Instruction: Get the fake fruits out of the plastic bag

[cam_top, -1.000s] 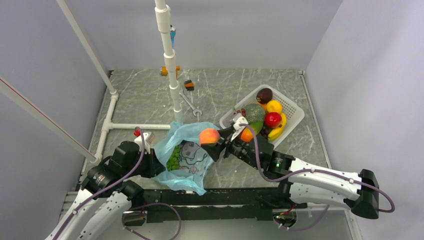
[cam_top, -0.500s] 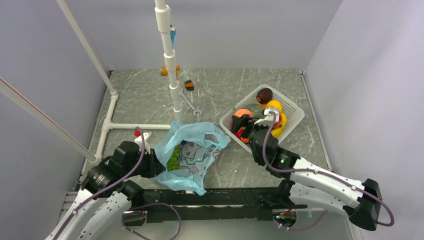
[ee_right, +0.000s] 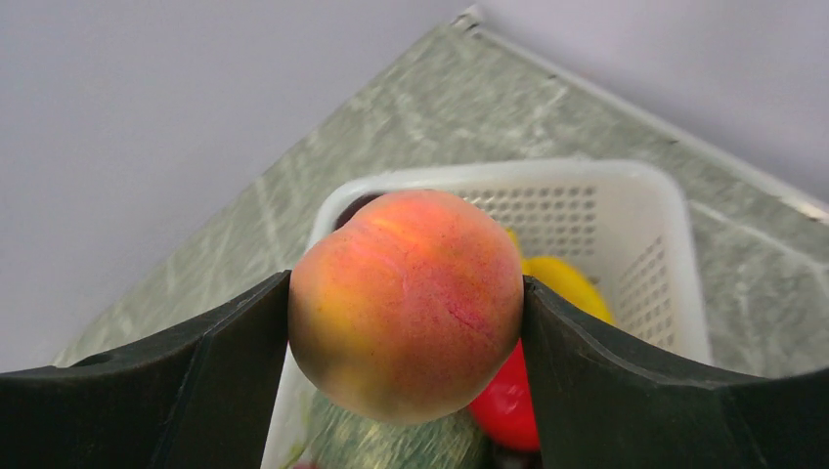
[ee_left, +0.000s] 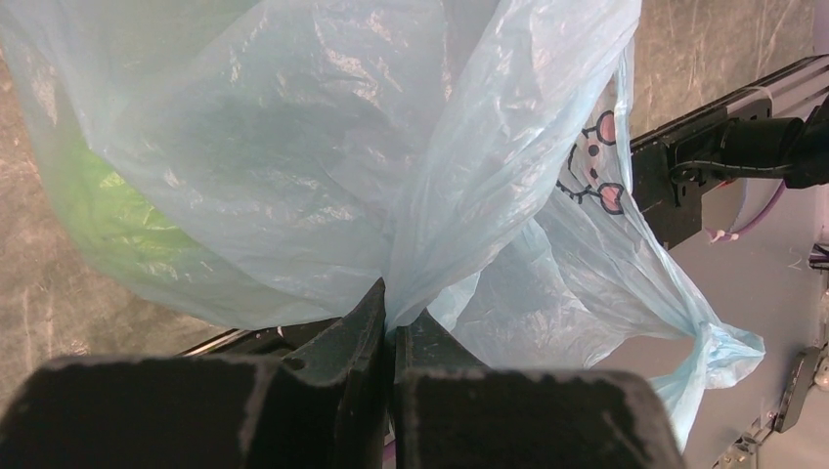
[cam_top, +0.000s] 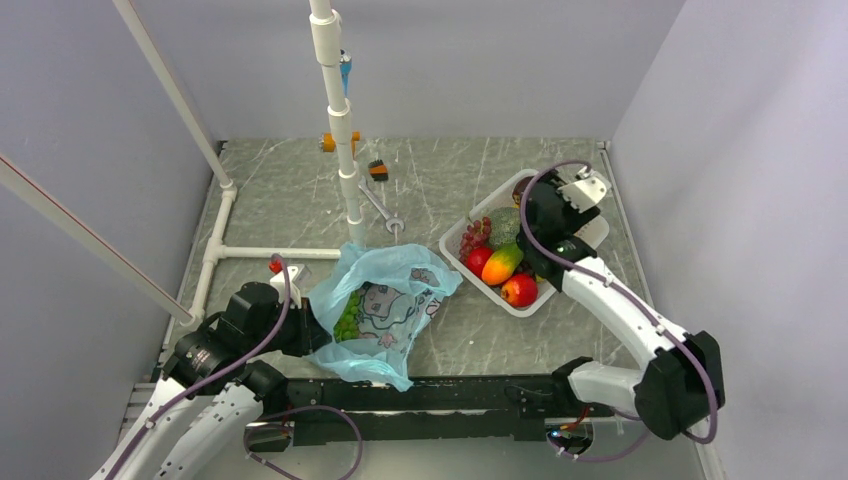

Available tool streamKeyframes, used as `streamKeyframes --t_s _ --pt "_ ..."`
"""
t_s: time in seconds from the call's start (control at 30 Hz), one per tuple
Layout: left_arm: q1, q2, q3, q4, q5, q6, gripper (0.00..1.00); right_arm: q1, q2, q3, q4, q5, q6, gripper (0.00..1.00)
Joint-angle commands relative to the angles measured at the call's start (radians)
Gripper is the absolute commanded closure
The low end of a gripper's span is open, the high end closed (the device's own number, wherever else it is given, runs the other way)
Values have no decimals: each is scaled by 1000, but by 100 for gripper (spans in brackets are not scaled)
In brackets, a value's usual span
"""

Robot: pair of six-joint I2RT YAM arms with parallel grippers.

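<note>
The light-blue plastic bag [cam_top: 385, 300] lies crumpled on the table, and a green grape bunch [cam_top: 347, 318] shows through its mouth. My left gripper [cam_top: 312, 332] is shut on a fold of the plastic bag [ee_left: 391, 147] at its left edge, jaws pinched on the film [ee_left: 391, 315]. My right gripper [ee_right: 406, 313] is shut on an orange peach [ee_right: 406, 303] and hangs over the white basket [ee_right: 587, 195]. In the top view the right gripper [cam_top: 535, 205] is above the basket's far end and the peach is hidden. A mango [cam_top: 502, 263] and a red-yellow apple [cam_top: 519, 290] lie in the basket.
The white slotted basket [cam_top: 455, 250] also holds purple grapes [cam_top: 474, 235], a netted melon [cam_top: 505, 225] and a red apple [cam_top: 478, 260]. A white pipe frame [cam_top: 345, 150] stands behind the bag. Small orange and black parts [cam_top: 377, 170] lie at the back.
My right arm swung the peach from above the bag rightward to over the basket's far end. The left gripper and the bag have stayed put.
</note>
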Motion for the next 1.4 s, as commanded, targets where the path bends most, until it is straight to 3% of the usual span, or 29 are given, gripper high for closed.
streamKeyframes --t_s 0.0,0.17,0.37,0.8,1.13,1.23,1.37 --pt "4 9 -3 33 21 17 90 -145 51 34 37 46 -12 100" --pt "3 12 -3 34 26 19 90 -314 102 37 -46 -78 83 100" --pt "3 11 -3 34 26 19 90 -331 137 11 -107 -90 177 100" --pt "3 14 -4 32 22 16 90 -385 234 27 -154 -148 243 78" --pt "3 22 -3 33 21 16 90 -389 246 38 -166 -192 242 30" --pt "3 22 -4 32 20 15 90 -389 234 48 -169 -208 226 8" --pt "4 26 -3 33 24 18 90 -389 188 52 -168 -208 194 1"
